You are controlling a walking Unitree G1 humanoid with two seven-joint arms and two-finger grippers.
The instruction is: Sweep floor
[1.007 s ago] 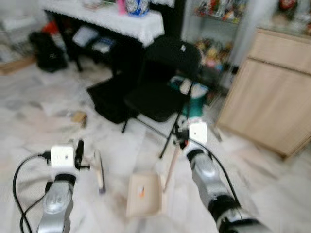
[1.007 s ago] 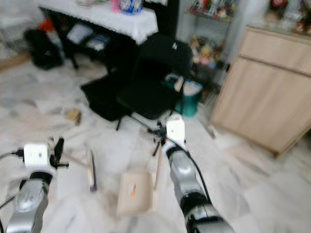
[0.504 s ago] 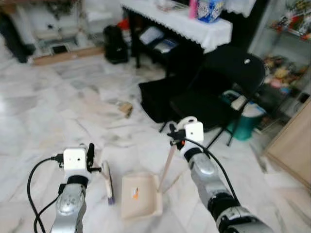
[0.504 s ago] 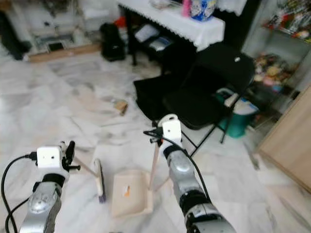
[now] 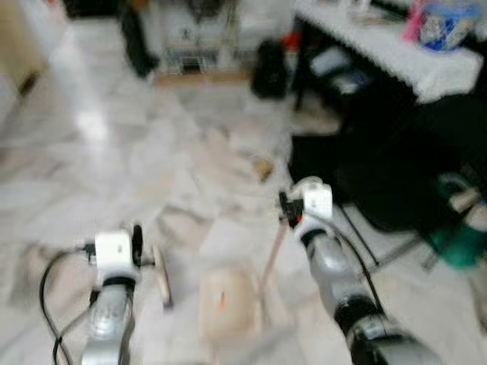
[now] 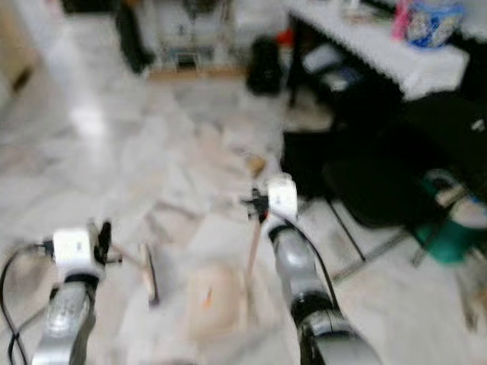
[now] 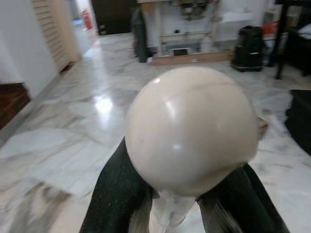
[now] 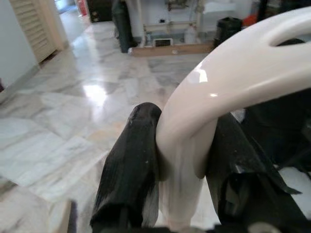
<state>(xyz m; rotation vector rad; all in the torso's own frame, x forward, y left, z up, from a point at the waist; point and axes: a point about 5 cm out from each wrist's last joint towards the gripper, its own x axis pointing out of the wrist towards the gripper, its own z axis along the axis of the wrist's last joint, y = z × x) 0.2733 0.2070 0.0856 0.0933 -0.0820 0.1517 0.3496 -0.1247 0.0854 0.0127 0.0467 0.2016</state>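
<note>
Ahead of the jaws, a white-draped surface (image 5: 426,57) stands over a black chair (image 6: 403,179) and black bag (image 5: 270,57).

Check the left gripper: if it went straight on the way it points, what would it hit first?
Nothing near. The left gripper, shut on the brush handle, points across open marble floor; a low wooden shelf stands far off, depth unclear.

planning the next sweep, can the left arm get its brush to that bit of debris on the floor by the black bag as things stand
Probably not. The left gripper holds the brush down beside the dustpan, and the debris lies well ahead across open floor. Nothing blocks the way, so walking closer should do it.
</note>
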